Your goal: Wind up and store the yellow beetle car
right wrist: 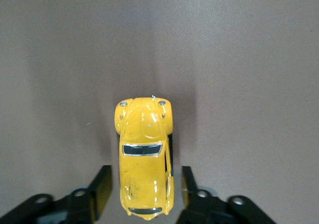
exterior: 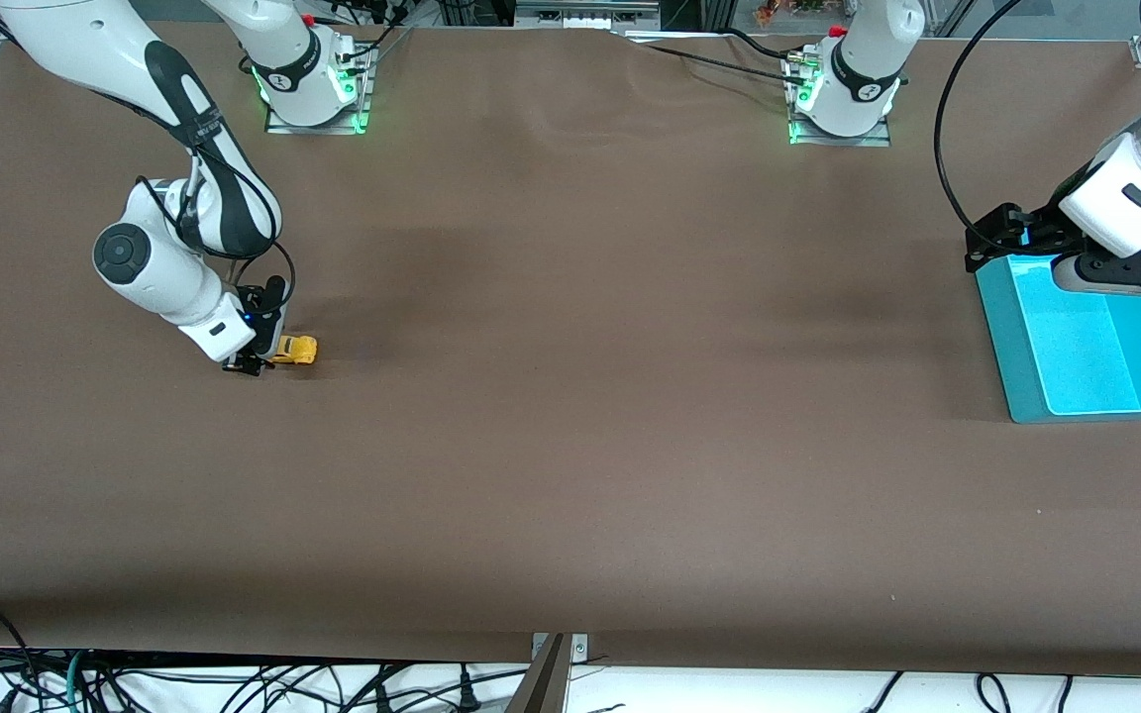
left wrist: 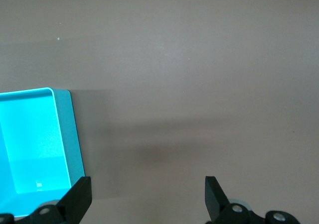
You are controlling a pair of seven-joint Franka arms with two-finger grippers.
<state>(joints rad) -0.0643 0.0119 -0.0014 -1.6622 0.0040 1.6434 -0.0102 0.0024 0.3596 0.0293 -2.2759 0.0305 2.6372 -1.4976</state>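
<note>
The yellow beetle car (exterior: 295, 349) stands on the brown table toward the right arm's end. My right gripper (exterior: 259, 360) is down at the table, open, with one finger on each side of the car's rear half. In the right wrist view the car (right wrist: 144, 159) lies between the fingers (right wrist: 101, 186) with a small gap on each side, its nose pointing away from the gripper (right wrist: 144, 185). My left gripper (exterior: 1001, 238) hangs open and empty over the table by the teal bin's farther corner; in its wrist view the gripper (left wrist: 147, 196) has only bare table between its fingers.
An empty teal bin (exterior: 1018, 347) stands at the left arm's end of the table and also shows in the left wrist view (left wrist: 70, 134). The arm bases (exterior: 313, 89) stand along the table's farther edge. Brown cloth covers the table.
</note>
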